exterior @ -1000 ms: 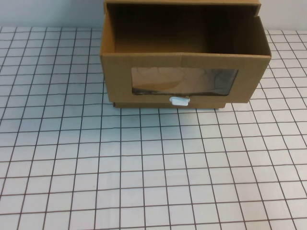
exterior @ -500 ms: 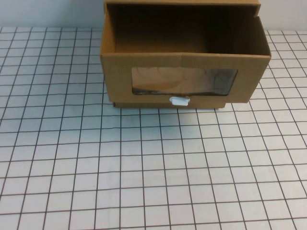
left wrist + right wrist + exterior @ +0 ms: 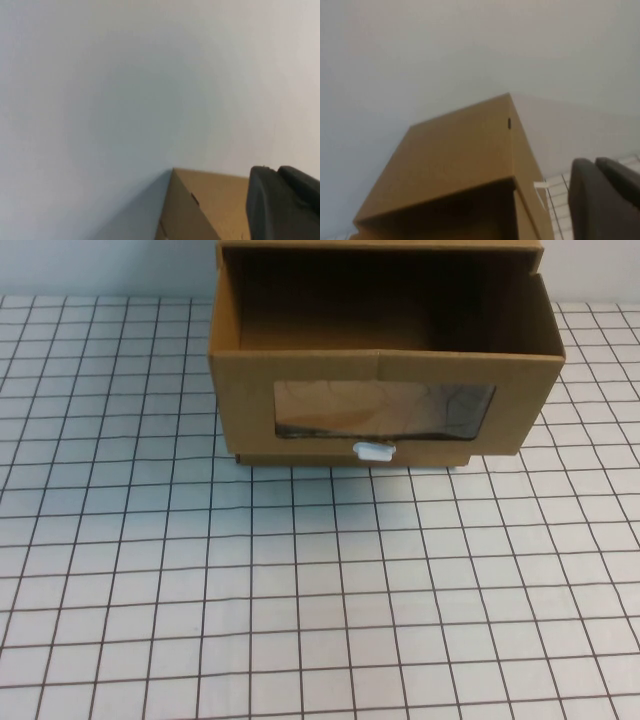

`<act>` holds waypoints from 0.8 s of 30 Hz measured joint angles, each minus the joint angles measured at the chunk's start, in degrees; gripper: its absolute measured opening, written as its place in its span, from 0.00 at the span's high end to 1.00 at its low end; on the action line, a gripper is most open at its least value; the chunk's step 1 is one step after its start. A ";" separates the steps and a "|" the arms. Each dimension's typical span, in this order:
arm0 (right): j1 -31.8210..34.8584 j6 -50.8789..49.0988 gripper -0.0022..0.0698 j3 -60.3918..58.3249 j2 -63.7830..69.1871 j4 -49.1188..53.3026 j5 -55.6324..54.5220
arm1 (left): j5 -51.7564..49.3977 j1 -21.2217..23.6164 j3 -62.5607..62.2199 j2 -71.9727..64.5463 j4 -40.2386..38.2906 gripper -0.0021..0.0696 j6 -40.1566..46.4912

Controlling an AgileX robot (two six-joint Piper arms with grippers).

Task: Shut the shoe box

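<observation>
While the high view shows none of my arms, my left gripper (image 3: 284, 205) appears only in the left wrist view, as a dark part at the edge, close to a corner of the shoe box (image 3: 385, 360) and facing the pale wall (image 3: 125, 90). If its fingers are released or clenched, I cannot tell.

The shoe box stands at the far side of the gridded table (image 3: 300, 600), about in the middle and against the wall. Its drawer is pulled out toward me, so the inside is open from above. The front panel has a clear window (image 3: 385, 408), and a small white tab (image 3: 374, 450) sits at its bottom edge.

My right gripper (image 3: 605, 200) shows in the right wrist view, high above the table, higher than the box. Its state I also cannot tell.
</observation>
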State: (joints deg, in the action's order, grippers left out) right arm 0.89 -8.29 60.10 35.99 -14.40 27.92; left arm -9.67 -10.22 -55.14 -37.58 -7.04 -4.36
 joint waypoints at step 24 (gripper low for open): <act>-12.68 62.26 0.99 -1.04 27.59 -40.93 26.73 | -39.51 -6.77 -54.03 -59.59 -23.68 0.98 30.70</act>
State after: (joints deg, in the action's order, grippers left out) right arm -11.79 53.97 59.06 63.59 -55.32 54.65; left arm -49.18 -16.99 -109.17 -97.17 -30.71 26.34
